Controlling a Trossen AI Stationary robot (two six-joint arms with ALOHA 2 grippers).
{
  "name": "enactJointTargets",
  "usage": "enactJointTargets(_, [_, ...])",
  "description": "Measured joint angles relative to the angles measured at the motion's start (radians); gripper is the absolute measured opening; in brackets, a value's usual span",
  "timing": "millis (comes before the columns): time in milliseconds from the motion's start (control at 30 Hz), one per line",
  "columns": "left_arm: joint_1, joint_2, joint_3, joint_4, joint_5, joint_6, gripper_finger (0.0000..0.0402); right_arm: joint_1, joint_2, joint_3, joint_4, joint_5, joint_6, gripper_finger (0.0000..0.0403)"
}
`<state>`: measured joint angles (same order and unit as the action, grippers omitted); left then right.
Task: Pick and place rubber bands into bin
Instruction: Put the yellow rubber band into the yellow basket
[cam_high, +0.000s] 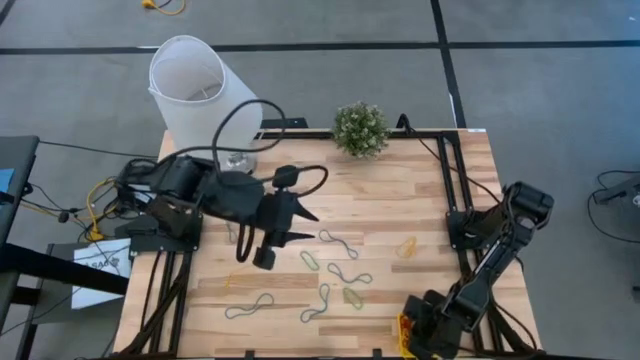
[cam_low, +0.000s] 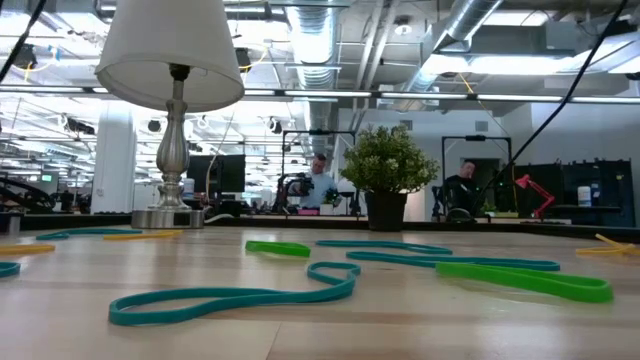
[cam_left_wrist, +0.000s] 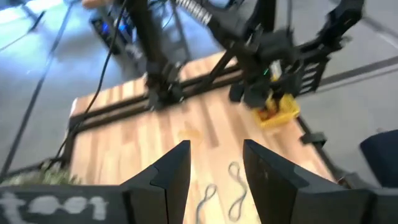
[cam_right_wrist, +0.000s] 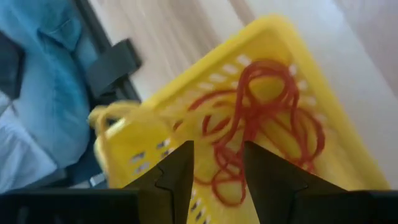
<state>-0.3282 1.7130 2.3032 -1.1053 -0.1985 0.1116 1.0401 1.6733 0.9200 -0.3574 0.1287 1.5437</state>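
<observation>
My right gripper (cam_right_wrist: 214, 180) is hovering directly over the bin (cam_right_wrist: 155, 118), fingers apart, nothing between them. In the high view the right gripper (cam_high: 425, 335) is sitting at the table's near right corner, covering most of the bin (cam_high: 404, 330); only a yellow edge is showing. Inside the bin a tangle of red rubber bands (cam_right_wrist: 255, 118) is lying on the perforated floor. A yellow band (cam_right_wrist: 102, 118) is draped over the bin's rim; I can't tell whether it's hanging outside or inside.

My left gripper (cam_high: 300, 225) is hanging above the table's middle, fingers spread, empty. The left wrist view is looking past its open fingers (cam_left_wrist: 168, 174) across the boards to the right arm and the bin (cam_left_wrist: 280, 112) in the far corner.

Loose rubber bands are still lying on the wood (cam_high: 430, 190): grey-blue ones (cam_high: 338, 241) just beside the left fingertips, more grey-blue (cam_high: 349, 275) and green ones (cam_high: 353, 296) toward the near edge, one grey-blue loop (cam_high: 249, 305) near left, one yellow (cam_high: 406, 246) toward the right arm. The low view is showing teal (cam_low: 230, 297) and green (cam_low: 520, 278) loops flat on the tabletop.

Lamp (cam_high: 198, 95) and potted plant (cam_high: 360, 128) are standing at the far edge.
</observation>
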Motion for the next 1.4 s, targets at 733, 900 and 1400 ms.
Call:
enactJointTargets(733, [-0.053,0.019,-0.002,-0.1,-0.147,-0.036,0.0137,0.05,-0.006,0.001,0.197,0.046,0.08,0.007])
enactJointTargets(900, [-0.053,0.019,-0.002,-0.099,-0.147,-0.055,0.0137,0.025,-0.005,0.001,0.18,-0.058,0.067,0.007])
enactJointTargets(1400, [-0.059,0.019,-0.002,-0.103,-0.142,-0.055,0.0137,-0.015,0.001,0.001,0.178,-0.059,0.018,0.0066])
